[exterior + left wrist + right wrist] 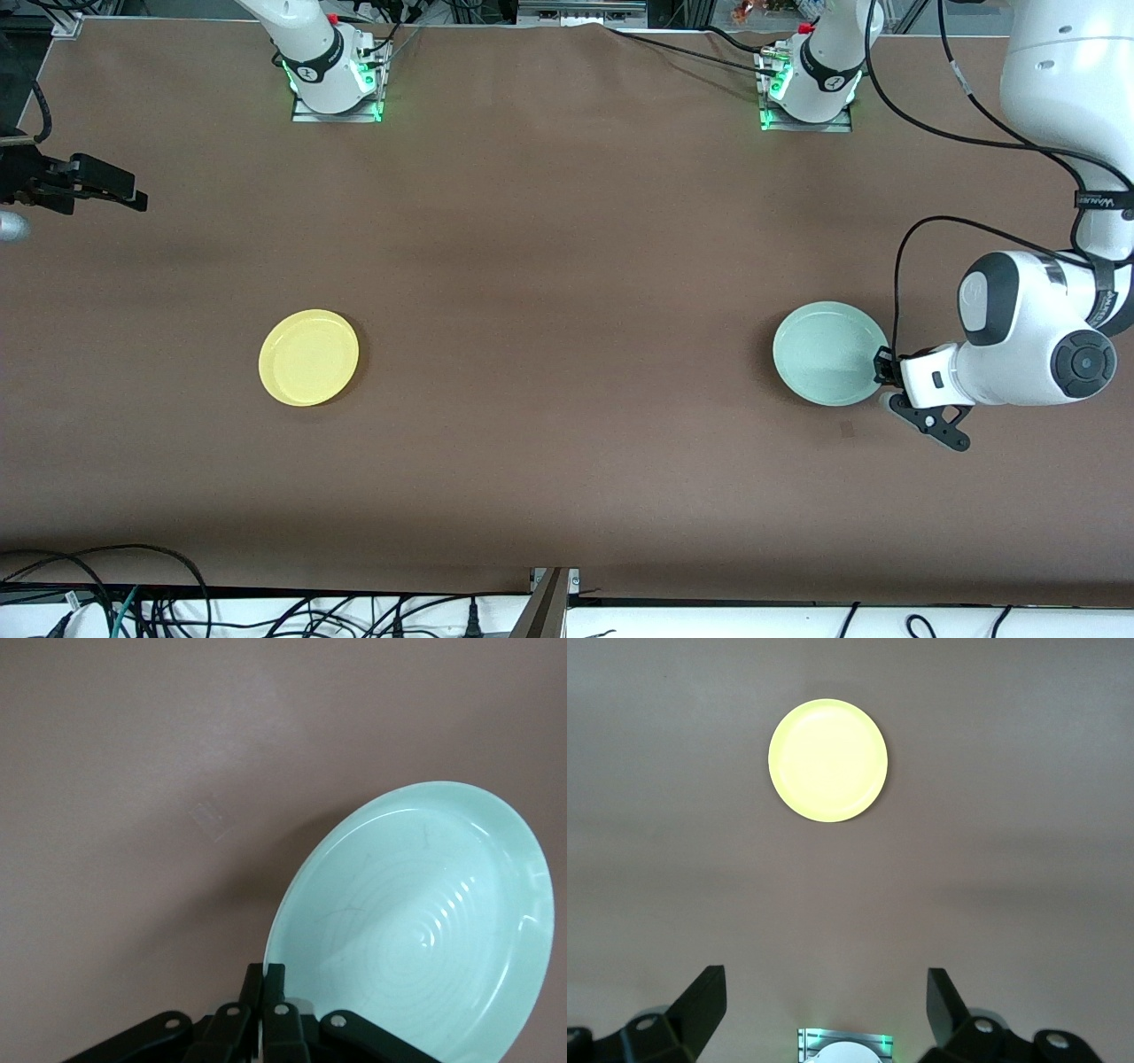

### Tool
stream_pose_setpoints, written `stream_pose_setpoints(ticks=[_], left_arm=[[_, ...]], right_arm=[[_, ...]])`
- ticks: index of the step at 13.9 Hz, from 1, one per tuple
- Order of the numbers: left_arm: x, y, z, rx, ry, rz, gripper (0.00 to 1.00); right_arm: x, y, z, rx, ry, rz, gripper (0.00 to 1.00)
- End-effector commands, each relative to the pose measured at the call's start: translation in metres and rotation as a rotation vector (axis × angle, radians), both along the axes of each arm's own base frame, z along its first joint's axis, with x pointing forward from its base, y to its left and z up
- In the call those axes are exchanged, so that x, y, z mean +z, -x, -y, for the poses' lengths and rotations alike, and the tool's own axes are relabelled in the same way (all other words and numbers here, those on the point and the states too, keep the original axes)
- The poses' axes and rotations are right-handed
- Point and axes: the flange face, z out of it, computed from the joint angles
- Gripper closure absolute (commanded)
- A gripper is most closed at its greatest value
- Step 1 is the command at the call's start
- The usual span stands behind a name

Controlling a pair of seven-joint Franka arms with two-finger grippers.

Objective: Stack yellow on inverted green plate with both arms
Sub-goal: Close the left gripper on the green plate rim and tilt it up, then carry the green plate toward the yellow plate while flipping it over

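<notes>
left gripper [263,992] clamped on green plate [828,353] rim, left-arm end of surface [567,266] | right gripper [824,1005] fingers apart, waiting high at right-arm edge | yellow [308,357] flat, rim-up, right-arm end

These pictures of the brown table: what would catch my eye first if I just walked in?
Two bright little plates on the brown table: the yellow plate toward the right arm's end, lying untouched, and the green plate toward the left arm's end. The left hand is shut on the green plate's rim. The right hand waits open, high over the table's edge at its own end.
</notes>
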Motion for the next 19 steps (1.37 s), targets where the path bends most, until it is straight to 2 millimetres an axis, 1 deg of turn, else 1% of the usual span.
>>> stream_pose_setpoints(ticks=[1, 2, 3, 4, 5, 7, 10, 12, 14, 15, 17, 18, 19], left_arm=[[0.042, 0.010, 0.042, 0.027, -0.091, -0.008, 1.00], [0.052, 0.017, 0.066, 0.039, -0.114, -0.035, 1.00], [0.068, 0.021, 0.084, 0.049, -0.137, -0.039, 1.00], [0.081, 0.026, 0.100, 0.044, -0.191, -0.057, 1.00], [0.091, 0.030, 0.126, 0.015, -0.267, -0.051, 1.00], [0.089, 0.048, 0.193, -0.017, -0.397, -0.007, 1.00], [0.092, 0.086, 0.281, -0.018, -0.552, 0.073, 1.00], [0.083, 0.114, 0.336, -0.044, -0.682, 0.169, 1.00], [0.071, 0.140, 0.381, -0.114, -0.810, 0.275, 1.00], [0.062, 0.149, 0.399, -0.162, -0.863, 0.320, 1.00], [0.038, 0.172, 0.428, -0.224, -0.977, 0.380, 1.00], [0.019, 0.182, 0.441, -0.264, -1.045, 0.411, 1.00], [0.006, 0.194, 0.455, -0.302, -1.116, 0.452, 1.00]], right_arm=[[0.005, 0.002, 0.004, 0.005, -0.015, 0.009, 0.00], [0.005, 0.002, 0.004, 0.003, -0.015, 0.009, 0.00], [0.005, 0.002, 0.005, 0.002, -0.015, 0.009, 0.00], [0.005, 0.002, 0.004, 0.003, -0.015, 0.007, 0.00], [0.005, 0.002, 0.005, 0.002, -0.015, 0.007, 0.00], [0.005, 0.002, 0.005, 0.002, -0.015, 0.007, 0.00], [0.005, 0.002, 0.005, 0.000, -0.015, 0.007, 0.00], [0.005, 0.002, 0.005, 0.000, -0.015, 0.007, 0.00], [0.003, 0.000, 0.005, 0.003, -0.015, 0.004, 0.00], [0.002, 0.000, 0.005, 0.000, -0.014, 0.004, 0.00], [-0.003, -0.003, 0.003, 0.000, -0.015, -0.002, 0.00], [-0.007, -0.007, 0.003, -0.011, -0.010, -0.002, 0.00], [-0.016, -0.012, 0.003, -0.018, -0.010, -0.011, 0.00]])
